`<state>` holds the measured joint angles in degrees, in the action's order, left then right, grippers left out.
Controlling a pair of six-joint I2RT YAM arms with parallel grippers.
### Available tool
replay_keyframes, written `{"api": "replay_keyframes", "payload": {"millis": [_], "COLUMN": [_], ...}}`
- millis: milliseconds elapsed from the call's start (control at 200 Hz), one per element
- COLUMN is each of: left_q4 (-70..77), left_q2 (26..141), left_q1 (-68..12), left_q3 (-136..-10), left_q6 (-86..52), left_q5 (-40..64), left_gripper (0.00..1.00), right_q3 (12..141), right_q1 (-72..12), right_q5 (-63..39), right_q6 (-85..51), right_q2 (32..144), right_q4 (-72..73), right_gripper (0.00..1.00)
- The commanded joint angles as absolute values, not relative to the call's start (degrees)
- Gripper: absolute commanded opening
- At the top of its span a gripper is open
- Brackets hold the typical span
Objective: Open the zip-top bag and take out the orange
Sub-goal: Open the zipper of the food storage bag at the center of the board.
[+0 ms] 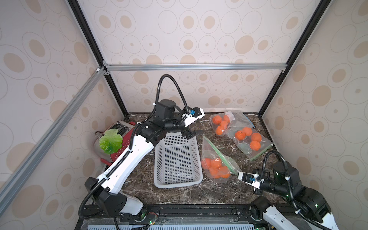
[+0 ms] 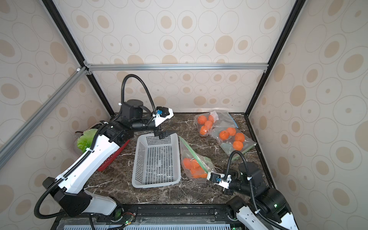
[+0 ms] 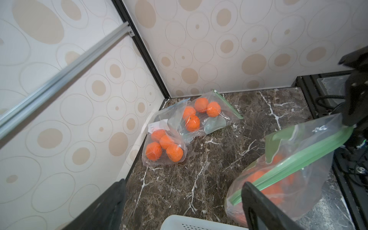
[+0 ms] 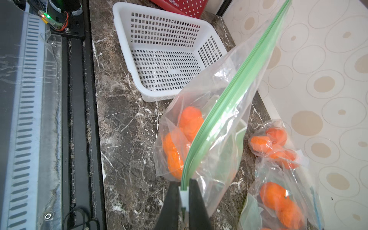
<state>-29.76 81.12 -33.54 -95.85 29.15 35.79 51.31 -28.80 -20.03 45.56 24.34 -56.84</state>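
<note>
The right gripper (image 4: 184, 190) pinches the near end of the green seal (image 4: 229, 99) of the zip-top bag (image 1: 214, 157), propping it upright beside the basket (image 1: 178, 184) — oranges (image 1: 216, 169) inside, seal seemingly shut — so the left gripper (image 1: 195, 133), jaws wide and empty, can take the far end.

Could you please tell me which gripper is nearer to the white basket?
Left. The left gripper hangs open over the far corner of the white basket; the right gripper sits off to its side, shut on the corner of the zip-top bag.
</note>
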Motion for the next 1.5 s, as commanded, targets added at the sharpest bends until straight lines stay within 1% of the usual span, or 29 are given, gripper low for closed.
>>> {"api": "replay_keyframes", "payload": {"millis": [0, 125, 210, 325, 496, 601, 756, 841, 976, 1107, 1177, 1272, 1347, 1387, 1417, 1497], "left_q4": [-44.6, -51.4, -54.5, -59.8, -63.4, -66.3, -66.2, -65.7, -64.9, -65.2, -65.8, -66.8, -66.6, -65.0, -62.2, -52.9], "left_q2": [79.6, 80.9, 84.3, 90.4, 98.1, 100.8, 101.1, 101.4, 101.9, 102.6, 103.2, 104.2, 105.0, 105.4, 105.6, 106.0], "left_q1": [-36.5, -44.8, -45.9, -48.2, -52.4, -53.6, -53.9, -54.2, -54.3, -55.2, -55.6, -56.1, -56.2, -56.3, -56.3, -56.1], "left_q3": [-99.8, -101.3, -105.0, -111.6, -116.9, -119.3, -119.8, -120.0, -121.1, -122.0, -122.0, -122.2, -122.7, -123.0, -123.0, -122.5], "left_q6": [33.5, 42.8, 45.5, 50.5, 57.0, 58.8, 59.8, 60.2, 60.4, 60.5, 60.7, 60.6, 59.5, 57.7, 55.2, 48.1], "left_q5": [38.0, 27.7, 27.1, 26.9, 17.6, 15.8, 16.6, 16.0, 15.4, 15.3, 14.9, 14.5, 13.2, 11.9, 10.3, 3.6], "left_gripper": [0.93, 0.93, 0.91, 0.76, 0.64, 0.6, 0.59, 0.56, 0.44, 0.23, 0.15, 0.0, 0.0, 0.0, 0.0, 0.0], "right_q3": [51.0, 51.0, 51.4, 51.4, 51.7, 51.9, 50.9, 50.9, 50.9, 50.7, 50.6, 51.0, 51.1, 51.0, 50.8, 49.6], "right_q1": [-28.7, -28.6, -28.6, -28.6, -28.6, -28.6, -28.6, -28.6, -28.7, -28.6, -28.5, -28.6, -28.6, -28.6, -28.7, -28.6], "right_q5": [-23.9, -23.8, -24.4, -25.0, -25.8, -26.1, -25.4, -25.2, -25.1, -25.5, -25.6, -25.5, -25.4, -25.2, -24.6, -21.7], "right_q6": [47.3, 44.5, 44.5, 44.8, 44.5, 44.4, 44.4, 44.5, 44.7, 44.7, 44.5, 43.5, 42.1, 40.9, 39.7, 34.9], "right_q2": [24.2, 23.6, 23.9, 23.9, 23.5, 23.6, 23.4, 23.2, 23.3, 23.6, 23.7, 23.7, 23.7, 23.6, 23.6, 23.0], "right_q4": [-52.9, -50.5, -51.4, -52.4, -52.1, -52.3, -52.4, -52.6, -52.6, -52.3, -52.1, -51.4, -50.5, -49.4, -48.3, -43.9], "right_gripper": [0.03, 0.03, 0.03, 0.04, 0.04, 0.04, 0.05, 0.05, 0.05, 0.06, 0.06, 0.06, 0.07, 0.09, 0.14, 0.37]}}
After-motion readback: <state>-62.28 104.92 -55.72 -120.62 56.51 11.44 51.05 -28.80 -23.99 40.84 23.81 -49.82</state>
